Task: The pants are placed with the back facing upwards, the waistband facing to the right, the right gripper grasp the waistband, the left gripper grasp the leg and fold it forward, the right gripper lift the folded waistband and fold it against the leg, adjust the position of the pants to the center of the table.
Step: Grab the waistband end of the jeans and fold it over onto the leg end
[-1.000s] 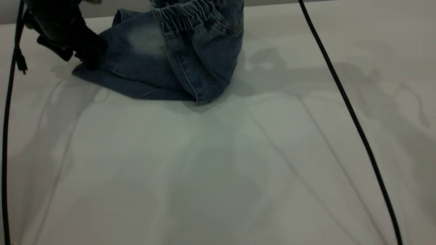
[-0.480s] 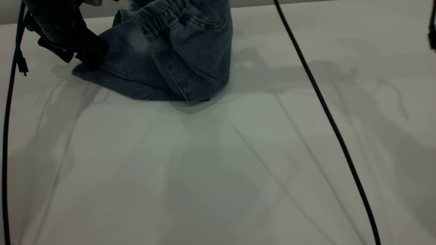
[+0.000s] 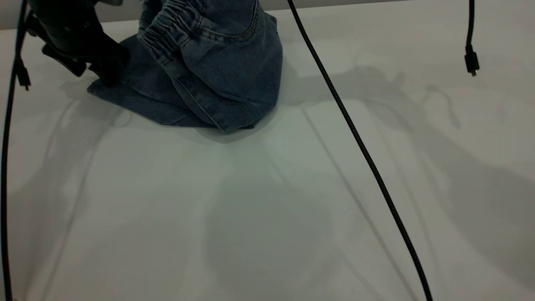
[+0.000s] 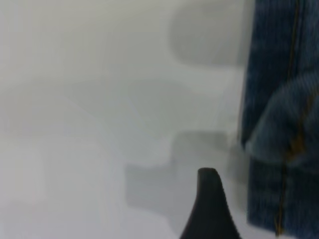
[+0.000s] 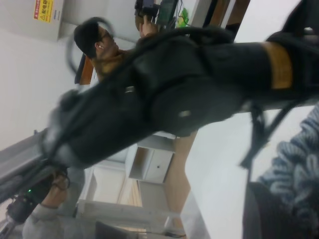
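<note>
Your pants sat at the far left part of the table, close to its back edge. The denim was bunched into a mound, not lying flat. The elastic waistband was hoisted off the surface and tipped over toward the leg. Its upper part ran out of the exterior view. A back pocket faced the camera just below the gathers.

Your right gripper showed only in its own wrist view. There it was clamped on the waistband, with the ruffled elastic pressed against the one dark finger that showed.

Your left gripper was down at the leg's hem end, touching the fabric where it met the table. It was open. Its wrist view gave only a single dark tip over bare table, with denim and orange stitching just beside it.

A black cable hung diagonally across the table in the exterior view. A second cable ran down the left edge, and a loose plug dangled at the upper right.

Behind the dark arm in the right wrist view stood a white cabinet, and I could not make out what its compartments held. A person was near the far wall. A yellow label was fixed high on that wall, its red and black writing too small to read.
</note>
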